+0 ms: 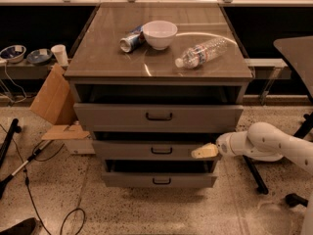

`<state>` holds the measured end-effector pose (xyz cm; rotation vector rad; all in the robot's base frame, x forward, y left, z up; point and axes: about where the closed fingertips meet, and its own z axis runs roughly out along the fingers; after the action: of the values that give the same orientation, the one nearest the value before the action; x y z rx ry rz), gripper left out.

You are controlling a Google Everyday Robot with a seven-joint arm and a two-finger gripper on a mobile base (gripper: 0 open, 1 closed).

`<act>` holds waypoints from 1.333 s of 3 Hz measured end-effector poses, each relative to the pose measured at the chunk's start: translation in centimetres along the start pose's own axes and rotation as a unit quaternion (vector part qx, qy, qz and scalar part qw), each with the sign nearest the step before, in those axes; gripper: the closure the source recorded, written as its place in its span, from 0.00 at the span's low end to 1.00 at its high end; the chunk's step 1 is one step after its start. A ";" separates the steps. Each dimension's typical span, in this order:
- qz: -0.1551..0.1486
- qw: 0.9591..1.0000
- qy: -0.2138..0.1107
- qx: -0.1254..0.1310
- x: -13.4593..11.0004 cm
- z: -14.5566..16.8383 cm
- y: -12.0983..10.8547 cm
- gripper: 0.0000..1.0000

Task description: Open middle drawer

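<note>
1. The middle drawer sits just below centre frame, between the top drawer and the bottom drawer.
2. Its front faces the camera, long axis running left to right, with a small dark handle mid-panel.
3. A white arm reaches in from the right edge, nearly level, pointing left.
4. The claw lies at the panel's right end; open or closed, I cannot tell.

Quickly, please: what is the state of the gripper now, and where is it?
Gripper: at the right end of the middle drawer front, away from its handle; open or closed cannot be told.
</note>
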<state>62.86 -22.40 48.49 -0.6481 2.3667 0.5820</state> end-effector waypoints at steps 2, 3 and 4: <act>0.043 0.998 0.050 0.021 2.6 0.0 -1.7 0.00; 0.044 0.998 0.050 0.021 2.4 -0.2 -1.6 0.00; 0.053 0.997 0.052 0.025 2.9 -0.5 -1.9 0.00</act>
<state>61.68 -25.03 46.52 -0.5457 2.5164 0.5438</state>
